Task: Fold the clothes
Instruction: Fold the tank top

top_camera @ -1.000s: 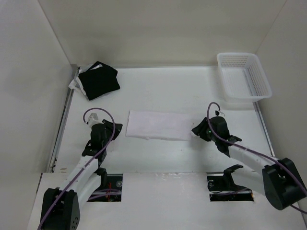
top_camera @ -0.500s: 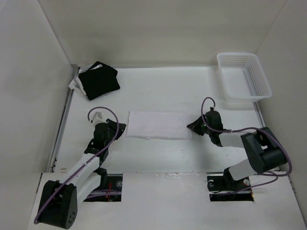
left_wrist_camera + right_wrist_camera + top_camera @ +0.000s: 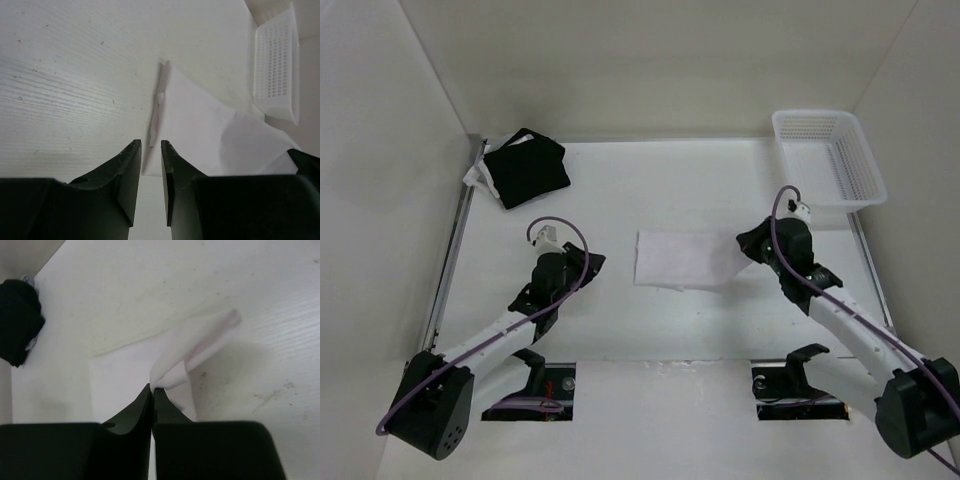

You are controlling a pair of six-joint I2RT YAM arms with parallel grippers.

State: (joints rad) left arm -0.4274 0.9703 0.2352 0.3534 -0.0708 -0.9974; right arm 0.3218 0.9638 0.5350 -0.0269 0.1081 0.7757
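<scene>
The clothes [image 3: 685,260] are lying as a short, layered rectangle to the left of the basket [image 3: 817,211] and nearer the arms than it. The right gripper [image 3: 152,391] is clamping the edge facing the basket, lifting a fold of it, while the left gripper [image 3: 150,146], beyond the far edge from the basket, is standing slightly parted and holding nothing. The folding is looking mostly done, with perhaps one more fold and smoothing left.
</scene>
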